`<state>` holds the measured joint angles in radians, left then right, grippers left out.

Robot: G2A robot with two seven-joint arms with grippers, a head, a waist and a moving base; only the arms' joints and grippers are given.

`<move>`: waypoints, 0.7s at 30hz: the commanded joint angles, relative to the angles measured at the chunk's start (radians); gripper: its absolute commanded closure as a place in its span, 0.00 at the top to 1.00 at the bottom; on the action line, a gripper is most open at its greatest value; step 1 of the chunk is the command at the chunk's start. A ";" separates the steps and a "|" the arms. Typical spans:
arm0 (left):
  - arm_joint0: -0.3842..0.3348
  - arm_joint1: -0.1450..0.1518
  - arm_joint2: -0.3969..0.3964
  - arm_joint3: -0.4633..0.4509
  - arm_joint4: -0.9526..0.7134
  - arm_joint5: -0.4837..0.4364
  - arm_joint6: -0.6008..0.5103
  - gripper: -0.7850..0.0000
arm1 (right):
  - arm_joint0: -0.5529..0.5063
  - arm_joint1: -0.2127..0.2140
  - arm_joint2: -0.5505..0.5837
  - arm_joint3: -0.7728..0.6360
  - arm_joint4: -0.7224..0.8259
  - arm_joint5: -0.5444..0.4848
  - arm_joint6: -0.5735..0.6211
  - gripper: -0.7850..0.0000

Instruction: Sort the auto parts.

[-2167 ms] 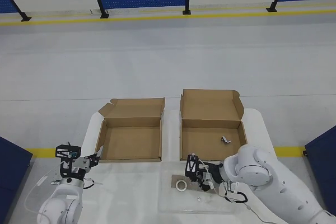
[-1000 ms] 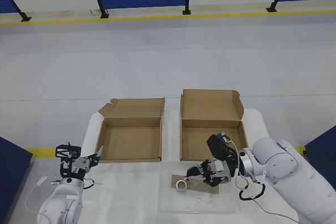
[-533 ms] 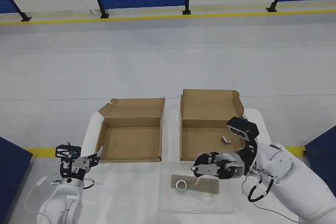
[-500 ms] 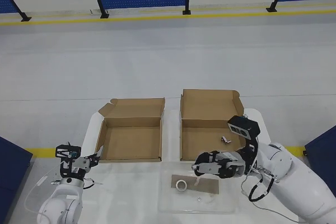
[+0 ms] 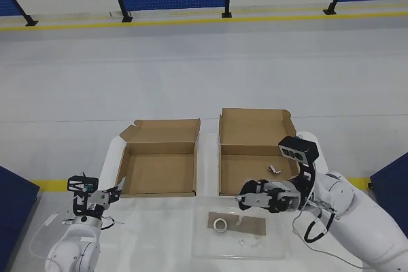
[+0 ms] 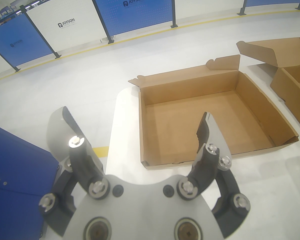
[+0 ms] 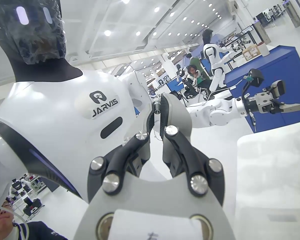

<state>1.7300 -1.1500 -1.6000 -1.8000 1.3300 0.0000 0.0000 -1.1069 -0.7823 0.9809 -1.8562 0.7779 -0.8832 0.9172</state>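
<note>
Top view: right gripper (image 5: 243, 198), right of centre, clenched on a small metal part (image 7: 156, 105) at the front edge of the right box (image 5: 248, 170), which holds a second part (image 5: 275, 168). Left gripper (image 5: 117, 187), lower left, released, near the left box (image 5: 160, 173).

1. The left box (image 5: 160, 175) and the right box (image 5: 248, 170) are sitting side by side on the table (image 5: 207, 163).
2. A metal part (image 5: 274, 168) is lying in the right box, near its right wall.
3. A tray (image 5: 258, 249) is lying before the right box, with a cardboard sheet (image 5: 250, 224) resting on it and a ring (image 5: 219, 224) sitting on the sheet's left end.
4. The right gripper (image 5: 243, 198) is hanging over that box's near wall, gripping a small piece (image 7: 157, 106).
</note>
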 commanded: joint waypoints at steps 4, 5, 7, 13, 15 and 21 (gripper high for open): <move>0.000 0.000 0.000 0.000 0.000 0.000 0.000 1.00 | -0.026 -0.009 0.012 -0.021 0.164 -0.011 -0.028 0.00; 0.000 0.000 0.000 0.000 0.000 0.000 0.000 1.00 | -0.029 -0.011 0.015 -0.022 0.202 -0.017 -0.013 0.00; 0.000 0.000 0.000 0.000 0.000 0.000 0.000 1.00 | -0.032 -0.015 0.020 -0.035 0.278 -0.009 0.011 0.00; 0.000 0.000 0.000 0.000 0.000 0.000 0.000 1.00 | -0.040 -0.030 0.053 -0.057 0.404 0.046 0.065 0.00; 0.000 0.000 0.000 0.000 0.000 0.000 0.000 1.00 | -0.042 -0.036 0.067 -0.059 0.420 0.066 0.086 0.00; 0.000 0.000 0.000 0.000 0.000 0.000 0.000 1.00 | -0.041 -0.036 0.070 -0.058 0.418 0.070 0.090 0.00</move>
<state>1.7300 -1.1500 -1.6000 -1.8000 1.3300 0.0000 0.0000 -1.1483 -0.8186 1.0512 -1.9136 1.1953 -0.8128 1.0074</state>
